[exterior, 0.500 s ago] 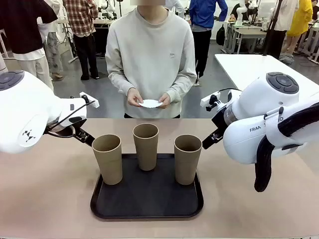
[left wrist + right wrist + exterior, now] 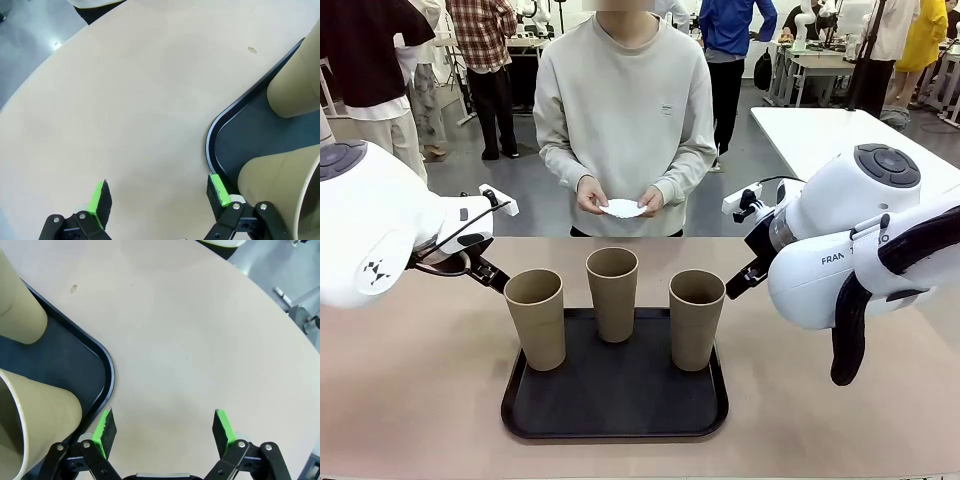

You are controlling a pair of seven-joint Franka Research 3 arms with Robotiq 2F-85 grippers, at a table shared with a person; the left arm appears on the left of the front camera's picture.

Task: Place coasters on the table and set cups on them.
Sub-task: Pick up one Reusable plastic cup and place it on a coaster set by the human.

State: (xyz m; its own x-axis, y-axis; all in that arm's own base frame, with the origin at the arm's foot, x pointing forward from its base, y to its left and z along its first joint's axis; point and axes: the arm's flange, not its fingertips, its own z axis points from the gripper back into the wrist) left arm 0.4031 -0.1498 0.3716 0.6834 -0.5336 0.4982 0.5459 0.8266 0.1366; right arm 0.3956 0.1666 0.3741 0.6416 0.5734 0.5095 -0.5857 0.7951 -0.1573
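The left hand and right hand hang wide open, empty, by the tray. The cups stand on it, likely because the person holds the coasters.

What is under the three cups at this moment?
All three cups stand on the black tray, which lies on the table. No lacy edge shows around their bases; the spots directly beneath them are covered.

change | person edged slightly toward the robot's right (a hair)
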